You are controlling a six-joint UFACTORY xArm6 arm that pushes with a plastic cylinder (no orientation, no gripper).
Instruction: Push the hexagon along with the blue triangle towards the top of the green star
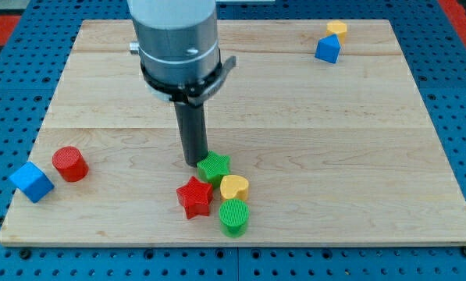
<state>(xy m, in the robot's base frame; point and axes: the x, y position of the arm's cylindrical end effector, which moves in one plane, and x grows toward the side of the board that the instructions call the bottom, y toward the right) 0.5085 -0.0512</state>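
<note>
Just beside green star [214, 165], my tip [193, 161] — bare rod, gripping nothing; best circle behind far blue block [327, 50], pushing gently.

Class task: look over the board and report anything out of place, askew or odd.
One oddity: the blue cube at the view's bottom left sits at the wooden board's edge, partly overhanging it. Nothing looks spilled or damaged. My tip stands against the green star, at its left.
</note>
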